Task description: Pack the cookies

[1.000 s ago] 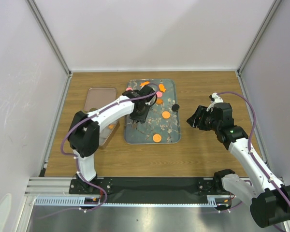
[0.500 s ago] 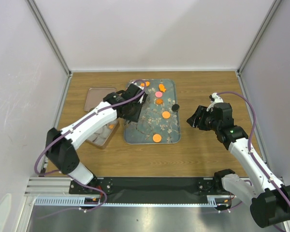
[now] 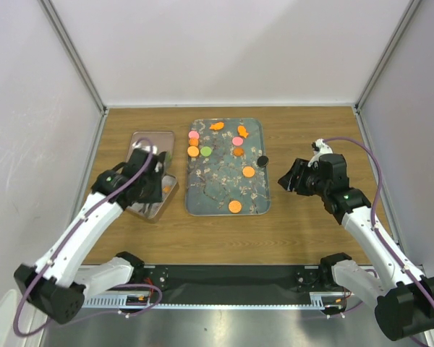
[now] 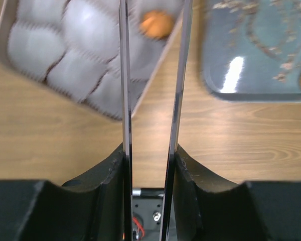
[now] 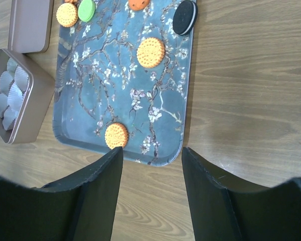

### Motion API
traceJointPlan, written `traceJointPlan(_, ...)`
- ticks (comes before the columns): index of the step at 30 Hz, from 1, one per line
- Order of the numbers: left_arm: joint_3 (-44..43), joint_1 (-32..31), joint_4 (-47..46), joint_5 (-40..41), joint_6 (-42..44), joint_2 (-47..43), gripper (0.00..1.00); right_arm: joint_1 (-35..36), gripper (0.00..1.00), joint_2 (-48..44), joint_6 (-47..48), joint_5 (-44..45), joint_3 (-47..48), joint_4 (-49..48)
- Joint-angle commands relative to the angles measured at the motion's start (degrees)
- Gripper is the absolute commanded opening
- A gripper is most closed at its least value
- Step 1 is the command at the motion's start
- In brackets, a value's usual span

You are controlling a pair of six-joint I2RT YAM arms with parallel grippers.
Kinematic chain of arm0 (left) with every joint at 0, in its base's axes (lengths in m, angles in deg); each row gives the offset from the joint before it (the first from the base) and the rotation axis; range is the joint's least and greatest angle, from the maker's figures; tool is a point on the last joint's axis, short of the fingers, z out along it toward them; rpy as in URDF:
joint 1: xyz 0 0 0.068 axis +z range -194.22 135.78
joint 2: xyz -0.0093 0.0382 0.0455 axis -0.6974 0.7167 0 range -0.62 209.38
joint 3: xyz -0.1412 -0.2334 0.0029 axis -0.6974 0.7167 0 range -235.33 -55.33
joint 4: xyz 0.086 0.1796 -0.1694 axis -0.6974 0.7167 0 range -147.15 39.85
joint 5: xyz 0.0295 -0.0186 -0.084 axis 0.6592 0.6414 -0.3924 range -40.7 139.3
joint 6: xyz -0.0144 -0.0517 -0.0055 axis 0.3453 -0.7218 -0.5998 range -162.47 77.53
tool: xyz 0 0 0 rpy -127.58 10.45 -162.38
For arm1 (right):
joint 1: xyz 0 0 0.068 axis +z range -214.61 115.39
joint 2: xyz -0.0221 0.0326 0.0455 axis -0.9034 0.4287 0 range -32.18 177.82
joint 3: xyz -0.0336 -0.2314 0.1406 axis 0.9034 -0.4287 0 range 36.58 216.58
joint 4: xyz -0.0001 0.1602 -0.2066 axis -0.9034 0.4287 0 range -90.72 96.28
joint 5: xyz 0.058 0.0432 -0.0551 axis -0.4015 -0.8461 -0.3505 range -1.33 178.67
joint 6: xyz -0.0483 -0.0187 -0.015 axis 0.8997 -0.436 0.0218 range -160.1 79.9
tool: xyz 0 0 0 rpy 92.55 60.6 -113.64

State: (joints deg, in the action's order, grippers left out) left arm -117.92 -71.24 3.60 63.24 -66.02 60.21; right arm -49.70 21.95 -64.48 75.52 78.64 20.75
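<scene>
Several cookies lie on the blue floral tray (image 3: 210, 181): pink (image 3: 193, 134), green (image 3: 205, 151), a fish shape (image 3: 216, 126), black (image 3: 262, 160) and orange rounds (image 3: 234, 206). One orange cookie (image 3: 166, 189) lies in the square tin (image 3: 146, 208) among white paper cups; it also shows in the left wrist view (image 4: 157, 23). My left gripper (image 3: 154, 182) hangs over the tin, its jaws apart with nothing seen between them (image 4: 151, 10); its tips run off the frame's top. My right gripper (image 3: 289, 176) is open and empty (image 5: 151, 153), right of the tray.
The tin's brownish-pink lid (image 3: 150, 142) lies just behind the tin, left of the tray. The tray's near edge (image 5: 140, 155) lies just ahead of my right fingers. White walls enclose the wooden table (image 3: 311, 224) on three sides.
My left arm swung left from over the tray to over the tin, uncovering the cookies at the tray's far left. The right arm has not moved.
</scene>
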Motion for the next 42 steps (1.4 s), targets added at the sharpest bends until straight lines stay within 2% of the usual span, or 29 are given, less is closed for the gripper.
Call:
traceJointPlan(1,3.2,4.0,3.1,1.3,-2.7,-4.6,0.4,0.6,0.56,0.2,-0.1,-1.3,0.0,-2.0)
traceJointPlan(3,4.7,6.7,2.4,-0.4,-3.0,-7.4,0.43,0.7,0.56,0.4,-0.1,-1.4,0.0,-2.1)
traceJointPlan(12,8.2,16.6,1.7,-2.2,-5.4,-7.3,0.42,1.3,0.56,0.0,-0.1,-1.2,0.0,-2.1)
traceJointPlan(21,8.8,21.0,1.0,-0.6,-7.2,-2.9,0.42,1.4,0.56,-0.3,-0.1,-1.0,0.0,-2.1)
traceJointPlan(30,9.3,23.2,-1.7,-2.3,-6.9,0.6,0.41,1.5,0.56,-0.4,-0.1,-0.8,-0.1,-2.0)
traceJointPlan(42,11.9,23.3,-3.5,-4.7,-7.8,0.0,0.39,1.7,0.56,-0.4,-0.1,-0.7,0.0,-2.0)
